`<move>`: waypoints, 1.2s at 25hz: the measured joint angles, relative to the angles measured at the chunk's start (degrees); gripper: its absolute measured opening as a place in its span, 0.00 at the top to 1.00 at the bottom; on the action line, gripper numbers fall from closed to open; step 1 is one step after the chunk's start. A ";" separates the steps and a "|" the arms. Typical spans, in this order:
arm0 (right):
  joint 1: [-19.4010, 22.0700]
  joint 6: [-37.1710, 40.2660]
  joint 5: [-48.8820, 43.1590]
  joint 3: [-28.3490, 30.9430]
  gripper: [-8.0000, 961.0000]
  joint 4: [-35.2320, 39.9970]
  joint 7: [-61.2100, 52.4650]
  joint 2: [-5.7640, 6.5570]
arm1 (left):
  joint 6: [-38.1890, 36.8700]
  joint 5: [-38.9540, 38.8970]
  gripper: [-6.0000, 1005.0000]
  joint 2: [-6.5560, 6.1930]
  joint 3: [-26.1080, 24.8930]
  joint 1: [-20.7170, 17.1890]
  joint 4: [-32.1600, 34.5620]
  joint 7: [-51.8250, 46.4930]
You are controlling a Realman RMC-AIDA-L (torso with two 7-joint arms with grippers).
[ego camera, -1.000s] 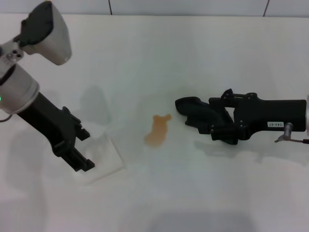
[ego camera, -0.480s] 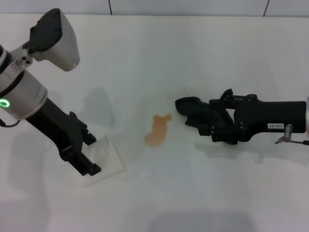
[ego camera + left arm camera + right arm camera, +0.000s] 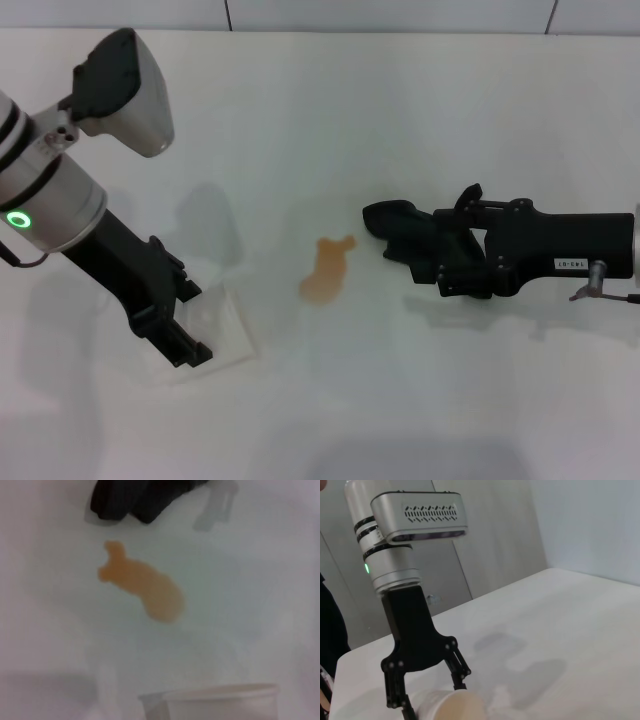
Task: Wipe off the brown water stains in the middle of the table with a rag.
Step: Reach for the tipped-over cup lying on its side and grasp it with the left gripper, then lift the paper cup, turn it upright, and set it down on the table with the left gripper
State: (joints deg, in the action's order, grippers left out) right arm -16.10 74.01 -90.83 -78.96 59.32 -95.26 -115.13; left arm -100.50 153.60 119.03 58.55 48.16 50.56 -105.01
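The brown water stains [image 3: 327,270] form one orange-brown lobed blotch in the middle of the white table [image 3: 330,120]; the left wrist view shows the blotch [image 3: 142,587] too. My right gripper [image 3: 418,246] lies low over the table just right of the blotch, shut on the dark rag [image 3: 392,220]. The rag's free end points at the stain, a short gap away, and appears in the left wrist view [image 3: 135,497]. My left gripper [image 3: 185,335] is down at the left, its fingers [image 3: 461,672] open around a tilted white paper cup [image 3: 222,325].
The cup [image 3: 450,705] has a tan-tinted inside and its rim [image 3: 220,700] faces the stain. A grey wall strip runs along the table's far edge [image 3: 400,28].
The left arm has swung rightward and slightly down, its gripper sliding lower along the cup. The right gripper, rag and stain have stayed put.
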 joint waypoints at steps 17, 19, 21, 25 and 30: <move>-0.04 0.64 -0.03 -0.23 0.13 0.00 0.00 0.09 | 1.93 -2.05 0.13 0.15 1.56 -0.12 -1.06 0.31; -0.02 0.69 -0.05 -0.23 0.13 0.00 0.00 0.09 | 2.06 -2.09 0.13 0.15 1.56 -0.22 -1.07 0.31; -0.01 0.72 -0.05 -0.23 0.13 0.00 0.00 0.09 | 2.23 -2.11 0.13 0.14 1.56 -0.29 -1.07 0.25; 0.01 0.90 -0.05 -0.23 0.13 0.00 -0.01 0.09 | 2.32 -2.17 0.14 0.14 1.50 -0.33 -1.06 0.00; 0.07 1.35 -0.03 -0.23 0.13 0.01 -0.01 0.09 | 1.93 -2.84 0.26 0.08 0.95 -0.25 -0.25 -0.42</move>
State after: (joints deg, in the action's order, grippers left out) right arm -16.02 75.35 -90.86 -79.18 59.34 -95.27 -115.05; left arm -98.57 150.76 119.12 59.50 47.91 50.30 -105.43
